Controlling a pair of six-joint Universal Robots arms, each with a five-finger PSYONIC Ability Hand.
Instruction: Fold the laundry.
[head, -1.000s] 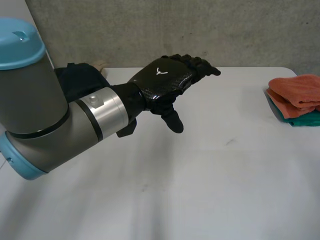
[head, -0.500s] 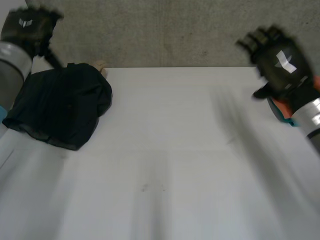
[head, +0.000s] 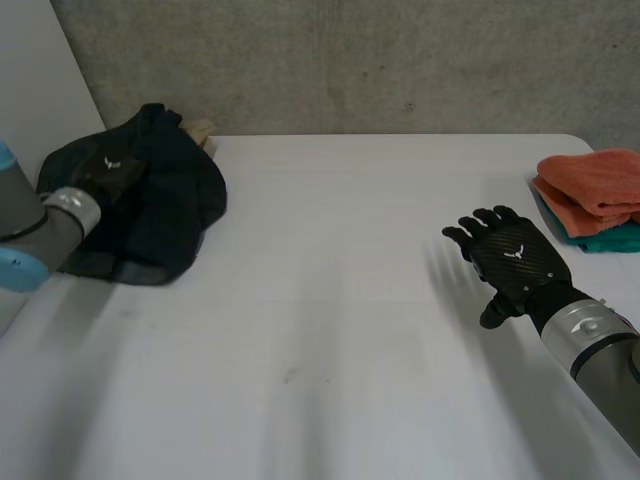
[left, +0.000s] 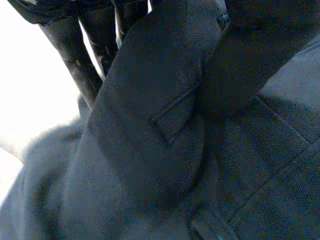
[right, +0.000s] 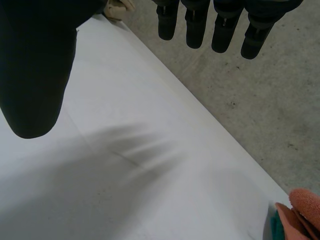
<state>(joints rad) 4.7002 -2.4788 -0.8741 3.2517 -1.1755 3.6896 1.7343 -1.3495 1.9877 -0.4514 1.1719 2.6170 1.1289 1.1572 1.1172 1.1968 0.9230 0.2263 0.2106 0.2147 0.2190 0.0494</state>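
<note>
Laundry, a dark garment, lies bunched at the table's far-left corner. It looks soft and floppy, so I'd take a hem. My left hand pinches a fold; my right hand hovers, fingers spread.

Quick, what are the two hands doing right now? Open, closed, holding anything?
Left hand: closed on a fold of the dark garment.
Right hand: open, fingers straight, holding nothing.
</note>
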